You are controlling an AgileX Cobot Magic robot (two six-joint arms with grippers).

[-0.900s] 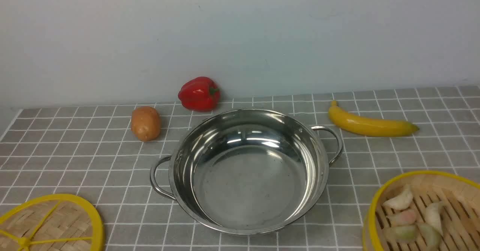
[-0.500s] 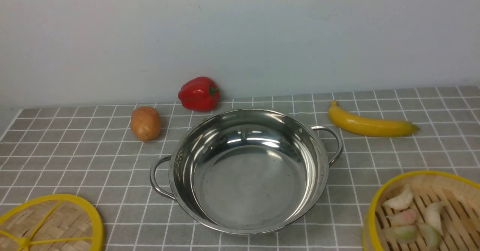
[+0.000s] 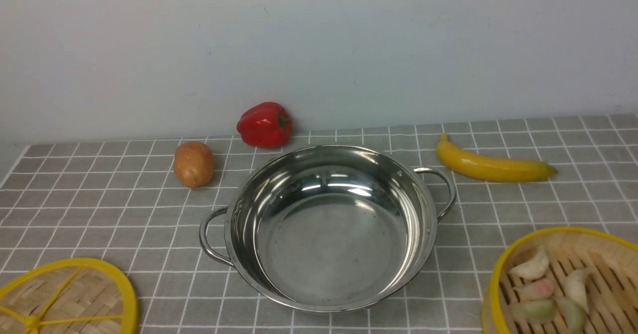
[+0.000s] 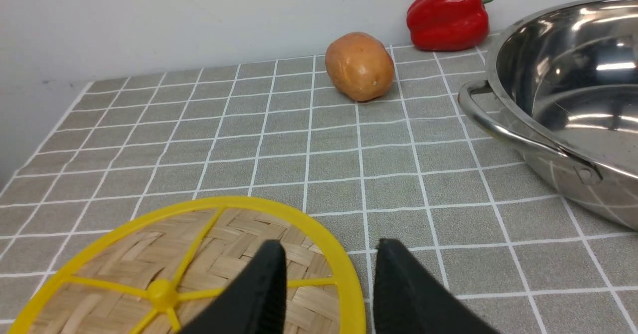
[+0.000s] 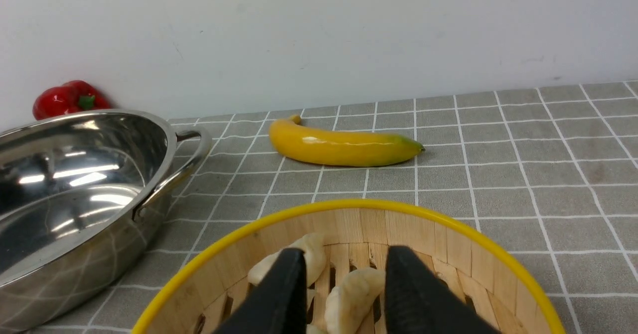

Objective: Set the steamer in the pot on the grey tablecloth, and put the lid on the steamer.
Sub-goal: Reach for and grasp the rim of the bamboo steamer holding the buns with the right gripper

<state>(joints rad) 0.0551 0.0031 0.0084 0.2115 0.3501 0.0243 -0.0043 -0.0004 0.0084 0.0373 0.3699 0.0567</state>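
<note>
Steamer (image 3: 563, 231) not in pot (image 3: 329, 239) yet. Left to right: lid (image 3: 82, 294) lies flat on grey tablecloth (image 3: 124, 204) at near left corner of surface, partly cut off by frame, woven top and yellow spokes up. Left pincer (image 4: 330, 247) seen only in left wrist view, black fingers (image 4: 264, 284) apart, nothing between them, positioned over the lid's rim on its pot side; cannot tell if touching. Potato (image 3: 193, 163) further back, red pepper (image 3: 264, 124) behind it near the wall. Pot in the middle, upright, nothing in it, one loop handle toward the lid, the other toward the banana (image 3: 491, 167), which lies far right of the pot. Steamer at near right corner on the cloth, well apart from the pot, uncovered, dumplings (image 3: 536, 266) on slatted floor. Right pincer (image 5: 346, 251) seen only in right wrist view, fingers parted, gripping nothing, over the steamer's inside above the dumplings.
</note>
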